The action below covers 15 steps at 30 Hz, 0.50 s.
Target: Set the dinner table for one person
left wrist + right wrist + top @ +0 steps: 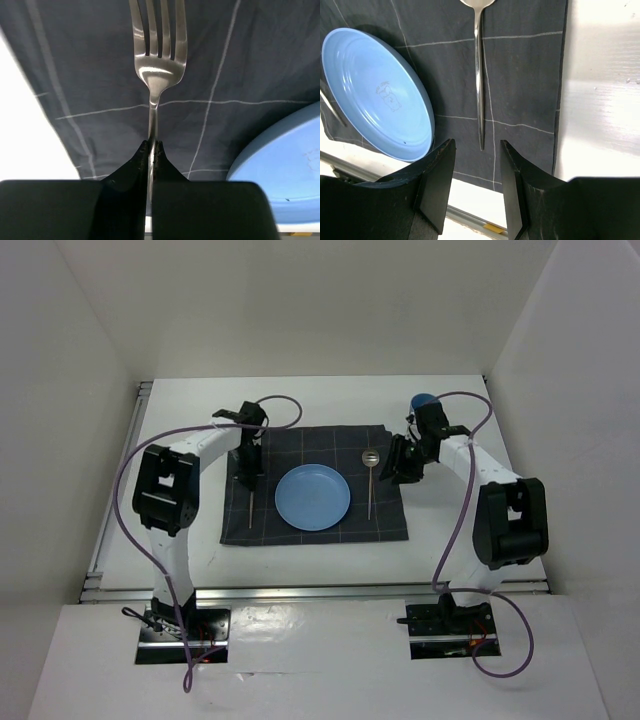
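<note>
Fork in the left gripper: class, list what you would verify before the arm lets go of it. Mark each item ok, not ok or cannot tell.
1. The left gripper has its fingers shut on the fork handle: ok.
2. The fork is over the cloth, left of the plate and not touching it: ok.
3. The tines point the same way as the bowl end of the spoon: ok.
4. The fork rests on the cloth rather than being held above it: cannot tell.
5. The right gripper is open and holds nothing: ok.
</note>
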### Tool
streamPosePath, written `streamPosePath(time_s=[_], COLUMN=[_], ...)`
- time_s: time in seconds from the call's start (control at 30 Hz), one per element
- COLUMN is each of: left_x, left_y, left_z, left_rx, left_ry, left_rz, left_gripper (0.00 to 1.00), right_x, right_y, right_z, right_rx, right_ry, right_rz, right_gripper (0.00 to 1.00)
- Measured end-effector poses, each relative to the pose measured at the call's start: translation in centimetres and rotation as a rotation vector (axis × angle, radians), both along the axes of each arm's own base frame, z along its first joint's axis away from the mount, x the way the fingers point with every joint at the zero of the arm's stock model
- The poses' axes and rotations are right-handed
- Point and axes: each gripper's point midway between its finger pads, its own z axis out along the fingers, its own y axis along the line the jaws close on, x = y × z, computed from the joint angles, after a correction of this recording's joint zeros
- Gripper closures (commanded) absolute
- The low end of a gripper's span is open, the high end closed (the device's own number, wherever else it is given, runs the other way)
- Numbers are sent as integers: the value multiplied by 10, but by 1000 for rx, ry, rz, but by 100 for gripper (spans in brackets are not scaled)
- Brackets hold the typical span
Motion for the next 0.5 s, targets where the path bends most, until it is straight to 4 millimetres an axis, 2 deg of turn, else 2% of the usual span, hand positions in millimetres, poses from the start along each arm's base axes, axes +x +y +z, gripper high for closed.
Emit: streamPosePath(time_s=[0.23, 0.27, 0.3, 0.33, 0.4, 0.5], left_x=[-4, -3, -3, -3, -6, -6], left_y=[-9, -9, -9, -8, -8, -7], left_z=[-9, -10, -11, -13, -16, -17], left_rx=[9, 9, 9, 9, 10, 11], left_ry=[17, 15, 12, 12, 17, 19], left_rz=[-1, -1, -1, 0, 2, 0], left_gripper=[100, 97, 93, 81, 75, 49], right_x=[1, 0, 0, 0, 0, -1], right_y=[-2, -2, -2, -3, -3, -3], right_z=[5, 5, 5, 4, 4, 4], right_rx=[-7, -8, -10, -12, -15, -16], right_ry=[-15, -15, -13, -12, -10, -8], right_rz=[-8, -8, -10, -11, -13, -14], right_gripper=[50, 48, 48, 47, 46, 43])
